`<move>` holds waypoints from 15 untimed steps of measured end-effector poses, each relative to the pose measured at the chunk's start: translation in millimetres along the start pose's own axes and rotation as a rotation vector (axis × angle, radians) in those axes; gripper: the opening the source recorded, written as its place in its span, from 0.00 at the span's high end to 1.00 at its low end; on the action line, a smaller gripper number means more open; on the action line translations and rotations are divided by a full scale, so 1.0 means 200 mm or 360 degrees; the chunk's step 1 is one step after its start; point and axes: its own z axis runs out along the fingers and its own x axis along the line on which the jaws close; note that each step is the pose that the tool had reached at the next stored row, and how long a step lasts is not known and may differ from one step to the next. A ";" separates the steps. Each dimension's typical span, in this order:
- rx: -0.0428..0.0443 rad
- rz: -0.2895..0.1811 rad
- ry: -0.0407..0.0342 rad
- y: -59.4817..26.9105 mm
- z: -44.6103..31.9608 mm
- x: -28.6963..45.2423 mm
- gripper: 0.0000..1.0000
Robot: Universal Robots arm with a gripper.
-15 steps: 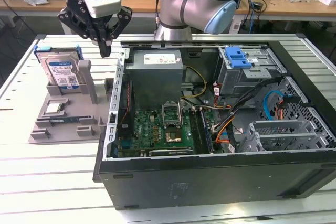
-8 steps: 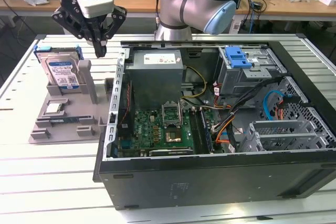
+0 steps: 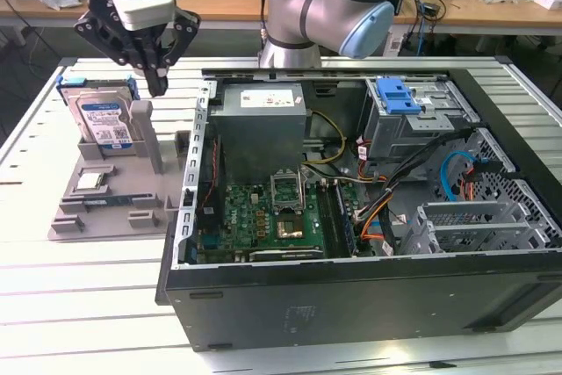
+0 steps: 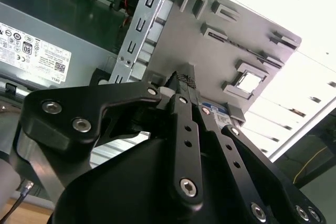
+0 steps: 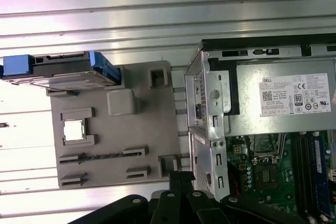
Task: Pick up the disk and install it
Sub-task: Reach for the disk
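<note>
The gripper, jaws closed on nothing, hovers near the disk upright in its grey stand (pickup apparently not yet begun); grasping it would call for parted jaws.

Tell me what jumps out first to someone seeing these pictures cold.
The open computer case dominates the exterior view's centre and right, its green motherboard exposed. At that view's left, the disk stands upright in a grey fixture, with the black gripper hanging close by its top edge, shut and holding nothing.
</note>
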 end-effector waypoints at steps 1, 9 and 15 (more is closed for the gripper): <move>0.0000 0.0000 0.0000 0.000 0.000 0.006 0.89; 0.0000 0.0000 0.0000 -0.004 -0.002 0.059 0.89; 0.0000 0.0000 0.0000 -0.007 -0.003 0.098 0.89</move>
